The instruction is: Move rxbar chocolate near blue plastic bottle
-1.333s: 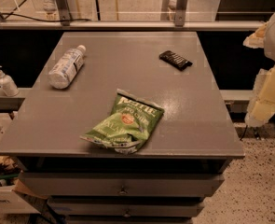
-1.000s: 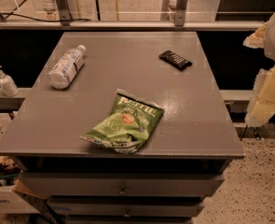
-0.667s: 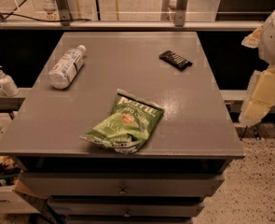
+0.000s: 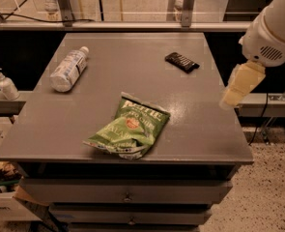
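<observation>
The rxbar chocolate (image 4: 181, 62), a small flat black packet, lies on the grey table (image 4: 98, 124) at the far right. The blue plastic bottle (image 4: 69, 69), clear with a white cap and pale label, lies on its side at the far left. My gripper (image 4: 238, 86) hangs at the table's right edge, in front of and to the right of the bar, not touching it and holding nothing that I can see. The white arm housing (image 4: 272, 28) is above it.
A green chip bag (image 4: 130, 127) lies near the table's front middle. A white pump-dispenser bottle (image 4: 6, 83) stands on a ledge left of the table. Drawers (image 4: 127, 195) sit below the tabletop. A rail with posts runs behind.
My arm and gripper have moved left, from beside the table toward its right edge. The bar, the bottle and the chip bag have not moved.
</observation>
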`<state>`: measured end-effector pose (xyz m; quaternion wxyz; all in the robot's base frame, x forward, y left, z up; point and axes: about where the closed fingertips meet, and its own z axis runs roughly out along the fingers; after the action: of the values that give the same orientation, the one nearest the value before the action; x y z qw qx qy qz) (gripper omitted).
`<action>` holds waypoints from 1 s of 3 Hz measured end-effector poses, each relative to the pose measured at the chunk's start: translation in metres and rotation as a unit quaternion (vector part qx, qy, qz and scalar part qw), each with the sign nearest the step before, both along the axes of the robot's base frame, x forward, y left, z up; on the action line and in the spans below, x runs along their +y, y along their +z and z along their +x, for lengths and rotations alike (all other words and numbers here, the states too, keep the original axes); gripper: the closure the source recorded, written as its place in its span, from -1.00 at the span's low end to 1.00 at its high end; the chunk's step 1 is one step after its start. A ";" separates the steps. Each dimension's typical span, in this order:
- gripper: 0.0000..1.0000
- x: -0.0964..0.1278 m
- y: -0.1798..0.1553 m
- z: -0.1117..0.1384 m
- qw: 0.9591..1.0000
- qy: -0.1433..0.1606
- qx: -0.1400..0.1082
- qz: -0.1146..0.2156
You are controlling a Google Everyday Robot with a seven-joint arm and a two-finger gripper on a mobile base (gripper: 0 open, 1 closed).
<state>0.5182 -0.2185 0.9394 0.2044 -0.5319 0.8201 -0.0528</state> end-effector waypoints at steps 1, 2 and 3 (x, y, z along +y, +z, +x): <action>-1.00 0.003 -0.021 0.045 0.999 -0.037 0.008 0.031; -1.00 0.008 -0.040 0.087 0.995 -0.084 0.005 0.053; -1.00 0.016 -0.061 0.120 0.991 -0.117 0.000 0.060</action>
<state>0.6386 -0.2024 0.8784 0.2284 -0.4188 0.8785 -0.0277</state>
